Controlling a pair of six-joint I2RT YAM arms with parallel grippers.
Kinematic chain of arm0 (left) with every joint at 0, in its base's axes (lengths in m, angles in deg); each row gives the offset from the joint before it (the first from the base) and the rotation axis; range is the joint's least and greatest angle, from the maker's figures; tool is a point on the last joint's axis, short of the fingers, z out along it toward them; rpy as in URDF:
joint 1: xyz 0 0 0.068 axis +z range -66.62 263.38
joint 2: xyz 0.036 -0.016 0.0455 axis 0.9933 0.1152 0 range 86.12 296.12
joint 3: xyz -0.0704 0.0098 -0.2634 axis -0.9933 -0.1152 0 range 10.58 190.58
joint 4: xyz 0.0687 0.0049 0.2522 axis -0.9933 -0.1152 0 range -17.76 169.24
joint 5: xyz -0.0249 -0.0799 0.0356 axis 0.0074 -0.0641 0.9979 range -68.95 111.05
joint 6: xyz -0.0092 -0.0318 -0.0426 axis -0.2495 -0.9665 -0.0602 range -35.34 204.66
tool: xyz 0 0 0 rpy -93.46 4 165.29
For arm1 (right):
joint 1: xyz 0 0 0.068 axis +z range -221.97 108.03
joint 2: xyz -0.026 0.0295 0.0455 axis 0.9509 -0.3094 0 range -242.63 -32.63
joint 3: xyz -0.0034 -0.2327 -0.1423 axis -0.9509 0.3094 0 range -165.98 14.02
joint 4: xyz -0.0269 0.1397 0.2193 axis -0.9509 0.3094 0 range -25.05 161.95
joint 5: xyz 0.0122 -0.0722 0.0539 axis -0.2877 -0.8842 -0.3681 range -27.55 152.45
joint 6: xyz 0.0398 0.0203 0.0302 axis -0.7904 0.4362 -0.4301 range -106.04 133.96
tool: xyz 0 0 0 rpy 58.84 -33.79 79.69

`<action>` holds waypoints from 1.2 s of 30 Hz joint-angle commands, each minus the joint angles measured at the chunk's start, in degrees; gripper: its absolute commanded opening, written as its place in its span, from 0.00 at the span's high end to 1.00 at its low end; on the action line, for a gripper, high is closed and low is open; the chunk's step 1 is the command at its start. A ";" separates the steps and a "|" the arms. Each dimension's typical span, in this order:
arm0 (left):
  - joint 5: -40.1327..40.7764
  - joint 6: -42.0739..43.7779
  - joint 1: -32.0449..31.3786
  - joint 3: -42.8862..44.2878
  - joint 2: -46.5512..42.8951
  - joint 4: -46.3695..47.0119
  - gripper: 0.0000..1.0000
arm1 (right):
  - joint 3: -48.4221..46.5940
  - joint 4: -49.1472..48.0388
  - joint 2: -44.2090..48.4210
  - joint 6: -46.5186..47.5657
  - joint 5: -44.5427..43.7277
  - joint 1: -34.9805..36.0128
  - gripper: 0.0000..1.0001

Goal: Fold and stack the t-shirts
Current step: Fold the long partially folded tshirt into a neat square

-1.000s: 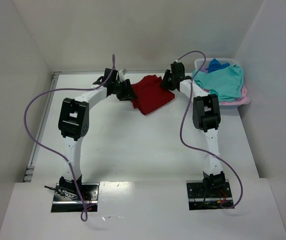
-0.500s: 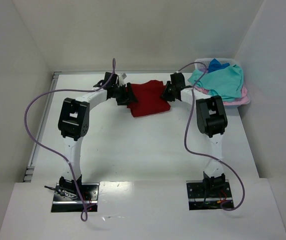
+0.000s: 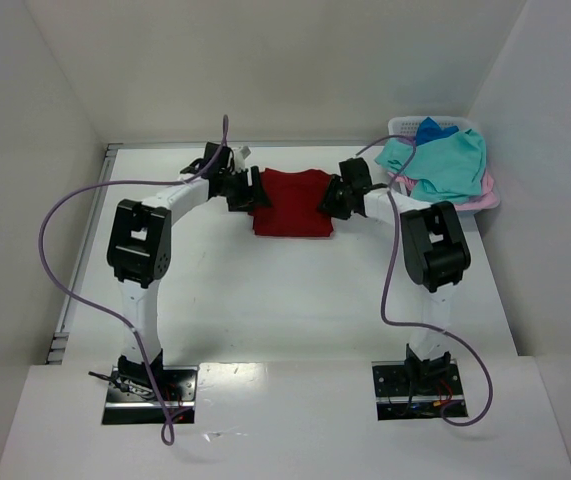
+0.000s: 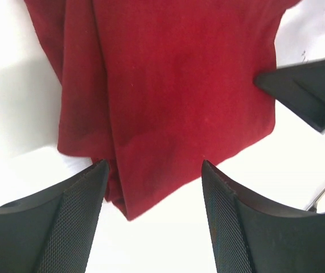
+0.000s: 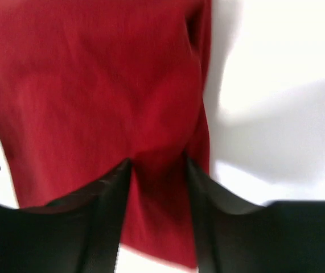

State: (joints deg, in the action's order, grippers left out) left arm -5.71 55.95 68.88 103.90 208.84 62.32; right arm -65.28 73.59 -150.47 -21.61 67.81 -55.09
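Lying folded, red t-shirt (image 3: 293, 203), long axis left-right

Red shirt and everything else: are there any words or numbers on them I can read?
None: no word, number or sign can be read in any view.
The red shirt is plain, with no print.
The basket shows no label.
The base plates under the arms: anything there is too small to read.
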 commanded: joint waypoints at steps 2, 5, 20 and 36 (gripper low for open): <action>-0.57 3.57 0.26 -0.07 -3.45 -2.76 0.25 | 5.21 -2.13 10.43 -1.60 -4.28 0.43 0.45; -0.04 3.57 0.26 -0.59 -4.94 -2.76 0.25 | 3.82 -0.92 11.67 0.67 -7.73 0.43 0.34; -2.33 4.71 -4.22 0.55 -3.62 -1.71 0.37 | -16.13 1.99 -4.23 6.92 -5.89 -2.56 0.51; -2.33 4.71 -4.75 0.02 -3.62 -1.70 0.23 | -20.18 4.19 -8.98 8.06 -8.00 -2.56 0.44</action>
State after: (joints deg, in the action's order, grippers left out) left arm -7.35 59.25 63.96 104.16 206.22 59.61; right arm -82.07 77.85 -158.69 -14.81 61.48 -57.73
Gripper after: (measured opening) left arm 0.764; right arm 0.561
